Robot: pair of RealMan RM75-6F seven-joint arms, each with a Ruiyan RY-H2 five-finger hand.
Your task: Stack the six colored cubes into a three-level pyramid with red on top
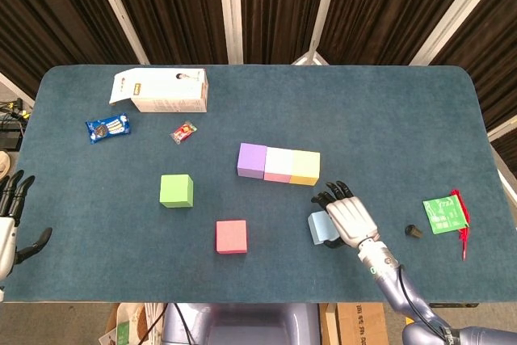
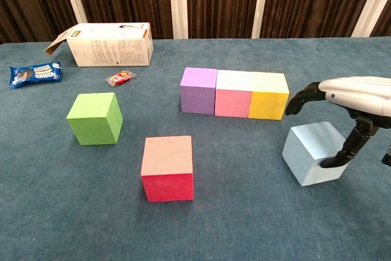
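The head camera sits high above the near edge and looks steeply down, taking in the whole blue surface [image 1: 388, 119] up to the dark curtains. The chest camera sits low and close, facing straight across toward those curtains. Both catch the right hand [image 1: 349, 220] and the cubes to its left; the chest view cuts off everything on the hand's other side.

Blue table [image 1: 404, 119] with cubes [image 1: 279, 165]

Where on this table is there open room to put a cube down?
Bare cloth stretches behind the cube row to the far edge, and between the green cube and the left edge. It's crowded near the blue cube, under the right robot hand.
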